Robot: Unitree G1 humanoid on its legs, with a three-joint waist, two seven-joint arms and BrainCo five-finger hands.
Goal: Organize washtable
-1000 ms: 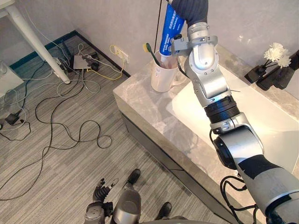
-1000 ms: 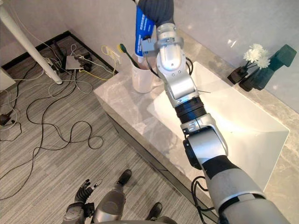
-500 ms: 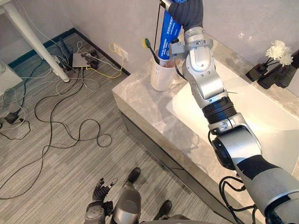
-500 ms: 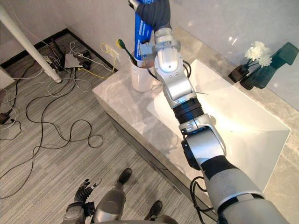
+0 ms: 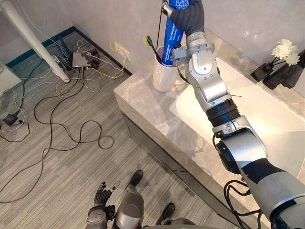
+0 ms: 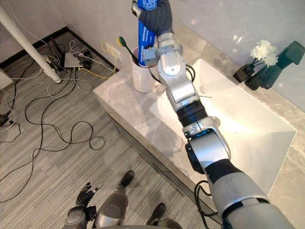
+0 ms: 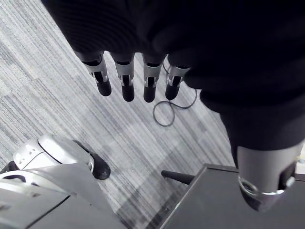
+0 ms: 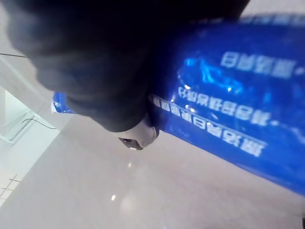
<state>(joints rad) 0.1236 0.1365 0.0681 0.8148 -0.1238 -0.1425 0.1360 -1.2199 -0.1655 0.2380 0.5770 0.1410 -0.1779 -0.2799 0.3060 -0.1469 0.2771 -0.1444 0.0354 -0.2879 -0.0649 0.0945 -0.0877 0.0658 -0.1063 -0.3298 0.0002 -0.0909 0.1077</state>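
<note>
Right hand [image 5: 187, 16]: curled tight round the upper part of the toothpaste tube [image 5: 170, 40], holding it high over the corner of the washtable.
Toothpaste tube: blue, close to upright, lower end dipping into the mouth of the white cup [image 5: 162, 78].
Handling: probably light, soft-walled and glossy, so apt to buckle or slip under a hard squeeze. Best held across the flat body, as here, with modest pressure.
Toothbrush [image 5: 152, 47]: leaning in the same cup just beside the tube, green head up. Likely to be nudged as the tube goes down.
White cup: standing on the marble counter [image 5: 143, 102] near the sink basin [image 5: 267, 119]. Could tip if the tube drags on its rim.
Left hand [image 7: 125, 78]: hanging low over the floor, fingers straight and relaxed, holding nothing.
</note>
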